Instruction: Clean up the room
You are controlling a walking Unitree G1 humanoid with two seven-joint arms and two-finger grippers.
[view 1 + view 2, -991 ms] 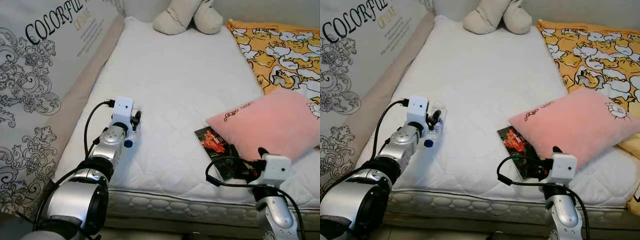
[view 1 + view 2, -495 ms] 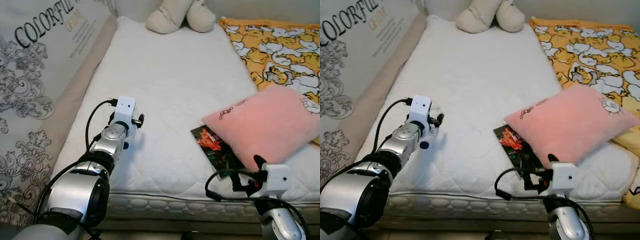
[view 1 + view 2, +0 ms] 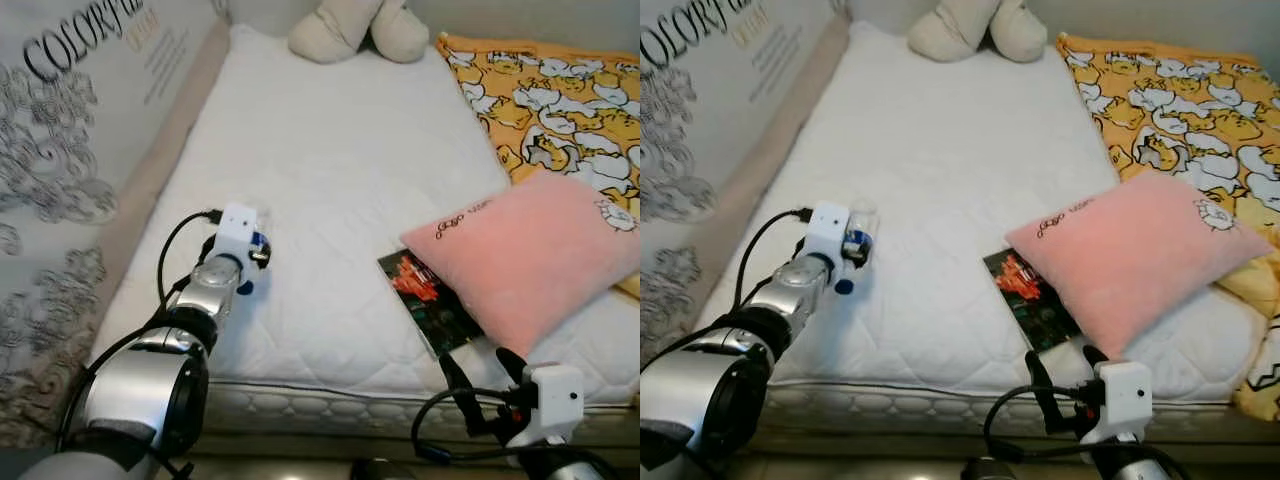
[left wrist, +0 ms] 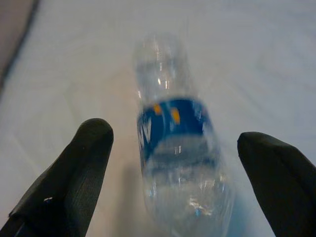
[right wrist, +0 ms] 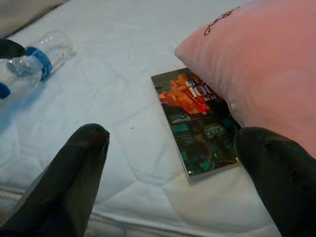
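A clear plastic water bottle (image 4: 170, 118) with a blue label and blue cap lies on its side on the white mattress (image 3: 340, 150), near the bed's left edge. My left gripper (image 4: 174, 143) is open, one black finger on each side of the bottle with gaps showing. A dark-covered book (image 3: 430, 300) lies flat at the front right, partly tucked under a pink pillow (image 3: 530, 250). My right gripper (image 3: 478, 368) is open and low at the bed's front edge, short of the book (image 5: 197, 118), with nothing between its fingers.
A yellow patterned blanket (image 3: 560, 90) covers the far right of the bed. A beige plush toy (image 3: 350, 25) sits at the head end. A printed panel (image 3: 70, 120) with lettering runs along the left side.
My right gripper has drawn back from the book and dropped to the bed's front edge. The left gripper stays around the bottle. The camera view has shifted a little.
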